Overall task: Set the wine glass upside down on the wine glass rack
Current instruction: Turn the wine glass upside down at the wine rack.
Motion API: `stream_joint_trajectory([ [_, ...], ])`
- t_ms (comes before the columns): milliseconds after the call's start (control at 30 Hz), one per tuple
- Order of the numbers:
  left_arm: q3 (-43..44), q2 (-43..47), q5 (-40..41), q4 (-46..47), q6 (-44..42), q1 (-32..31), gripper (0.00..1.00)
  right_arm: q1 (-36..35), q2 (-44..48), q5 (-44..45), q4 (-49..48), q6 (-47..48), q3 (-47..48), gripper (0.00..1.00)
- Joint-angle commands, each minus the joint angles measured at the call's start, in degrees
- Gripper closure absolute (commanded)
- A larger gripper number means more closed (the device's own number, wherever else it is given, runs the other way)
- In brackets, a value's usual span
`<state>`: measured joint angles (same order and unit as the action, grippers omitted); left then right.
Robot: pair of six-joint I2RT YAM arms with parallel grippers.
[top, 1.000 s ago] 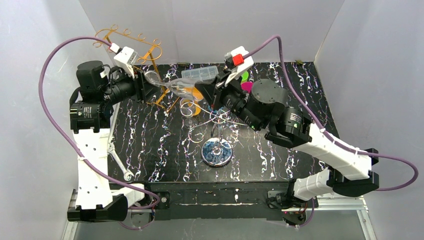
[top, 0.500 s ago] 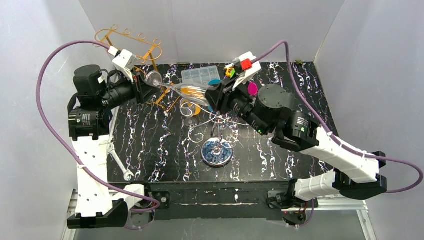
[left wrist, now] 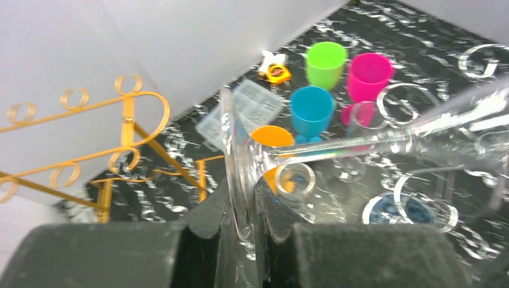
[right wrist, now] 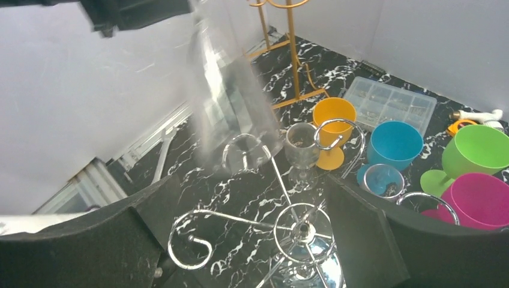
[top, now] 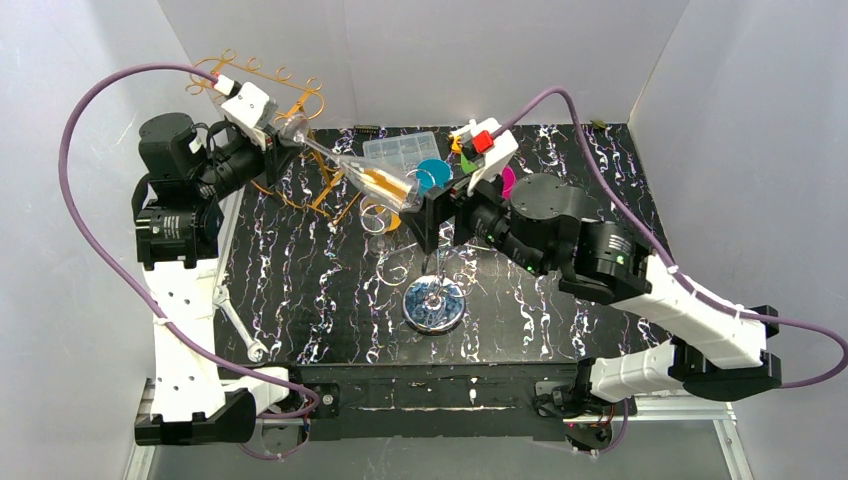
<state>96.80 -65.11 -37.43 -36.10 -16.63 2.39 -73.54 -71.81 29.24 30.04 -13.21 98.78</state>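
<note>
Wine glass (top: pixel 385 183) higher, sideways (bowl rightward)

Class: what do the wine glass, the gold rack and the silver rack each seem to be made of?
Wine glass: clear glass or plastic, cannot tell which; the orange cup shows through it.
Gold rack: thin metal rod, gold-coloured finish, bent into scrolls.
Silver rack: likely chromed steel wire on a mirror-bright round base.
</note>
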Motion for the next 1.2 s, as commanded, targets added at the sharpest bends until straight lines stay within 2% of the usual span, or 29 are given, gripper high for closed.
stream_joint_trajectory([
  [0,3.07,-0.15,2.50,7.37,-6.02,-0.27,1.00,-0.65,6.01,-3.29,3.19,0.96,5.28,0.02],
  [167,6.08,-1.19,-1.15,8.53,-6.51,-0.33,1.00,-0.64,5.91,-4.92,3.71,2.58,10.01,0.02],
  [333,6.08,0.04,-8.52,13.18,-8.20,-0.32,1.00,-0.65,-7.16,-9.35,10.48,5.72,27.00,0.02],
  [400,6.17,0.58,-13.87,13.39,-11.03,-0.33,1.00,-0.65,-12.43,-10.79,13.68,6.72,34.65,0.02],
  [500,5.56,1.92,-20.17,14.75,-13.94,-0.32,1.00,-0.64,-16.53,-13.10,15.21,7.36,40.23,0.02],
  [733,4.87,4.02,-27.36,15.53,-19.00,-0.39,1.00,-0.64,-15.51,-18.67,11.74,3.92,33.01,0.02],
  [833,2.87,5.40,-27.94,15.97,-22.43,-0.36,1.00,-0.64,-15.96,-19.60,12.07,2.33,31.52,0.02],
  [1167,2.49,6.50,-28.40,19.85,-24.17,-0.37,1.00,-0.64,-14.24,-24.51,7.95,-2.17,22.92,0.02],
])
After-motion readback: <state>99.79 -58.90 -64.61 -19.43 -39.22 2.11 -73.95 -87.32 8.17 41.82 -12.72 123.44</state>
